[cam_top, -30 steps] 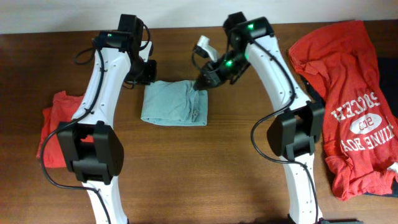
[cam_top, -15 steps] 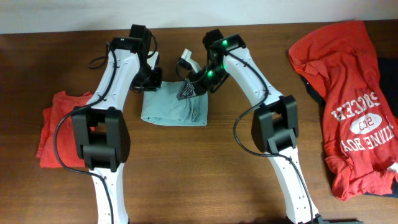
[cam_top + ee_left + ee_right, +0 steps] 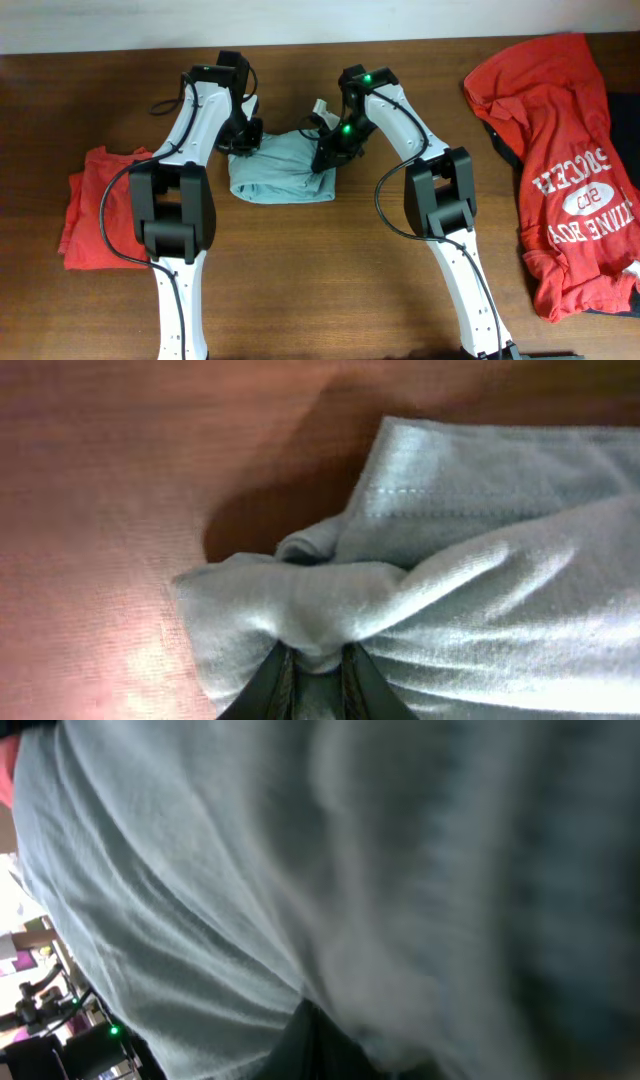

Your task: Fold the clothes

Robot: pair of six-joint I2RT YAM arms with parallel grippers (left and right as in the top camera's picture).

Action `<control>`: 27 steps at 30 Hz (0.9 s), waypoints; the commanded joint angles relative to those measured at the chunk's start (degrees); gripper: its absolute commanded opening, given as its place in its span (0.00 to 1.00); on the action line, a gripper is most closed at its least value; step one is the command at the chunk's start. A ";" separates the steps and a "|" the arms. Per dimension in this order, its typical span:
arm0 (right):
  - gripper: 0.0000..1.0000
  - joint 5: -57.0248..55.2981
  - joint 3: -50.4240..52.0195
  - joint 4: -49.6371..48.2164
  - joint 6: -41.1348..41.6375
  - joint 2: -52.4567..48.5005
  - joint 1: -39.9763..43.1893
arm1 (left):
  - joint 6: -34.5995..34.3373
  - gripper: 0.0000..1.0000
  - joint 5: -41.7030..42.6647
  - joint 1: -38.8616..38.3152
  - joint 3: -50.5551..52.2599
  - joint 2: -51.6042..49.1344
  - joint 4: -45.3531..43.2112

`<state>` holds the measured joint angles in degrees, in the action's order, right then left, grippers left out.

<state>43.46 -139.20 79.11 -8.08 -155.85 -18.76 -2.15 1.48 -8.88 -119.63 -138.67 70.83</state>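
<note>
A light blue folded garment point(image 3: 280, 172) lies on the brown table at centre back. My left gripper point(image 3: 244, 146) is closing on its upper left corner; the left wrist view shows bunched blue cloth point(image 3: 330, 600) between the fingers point(image 3: 316, 672). My right gripper point(image 3: 324, 158) is shut on its upper right edge; the right wrist view is filled with blue cloth point(image 3: 250, 890) draped over the jaws point(image 3: 325, 1040). The top edge of the garment is lifted and rumpled between the two grippers.
A folded red garment point(image 3: 88, 205) lies at the left of the table. A red T-shirt with white lettering point(image 3: 565, 170) lies spread at the right over a dark garment point(image 3: 500, 148). The table's back edge point(image 3: 300, 45) meets a pale wall.
Both grippers came down onto the blue garment's top corners, the right already shut and the left still closing. The garment's upper edge is now bunched and raised where it lay flat before.
</note>
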 commanded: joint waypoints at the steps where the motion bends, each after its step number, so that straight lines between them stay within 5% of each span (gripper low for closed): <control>1: 0.08 -6.32 0.13 1.29 1.33 -1.22 1.44 | 0.46 0.17 -1.31 0.07 1.62 -4.33 4.90; 5: 0.09 -6.99 0.11 2.75 1.22 -1.22 2.03 | 0.46 0.03 -1.27 0.07 1.62 -4.33 7.34; 14: 0.13 -22.58 -3.17 4.92 0.87 -0.81 4.20 | 0.52 0.01 1.33 0.00 1.60 -3.37 19.08; 22: 0.15 -29.22 -21.86 12.44 0.63 2.84 5.01 | 2.45 0.02 4.57 -0.33 1.03 7.56 17.68; 24: 0.15 -29.16 -28.35 16.92 0.63 3.23 4.96 | 2.45 0.06 4.55 -0.33 1.03 11.28 15.72; 25: 0.14 -29.09 -31.98 18.27 1.20 3.26 4.90 | 2.45 0.17 4.52 -0.31 1.03 13.18 14.01; 27: 0.14 -23.98 -33.14 18.23 2.45 5.31 4.24 | 3.39 0.70 4.31 -0.15 1.03 15.82 9.60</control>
<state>16.88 -169.03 96.75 -6.85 -154.76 -12.91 -0.38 5.39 -9.45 -118.28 -130.58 84.05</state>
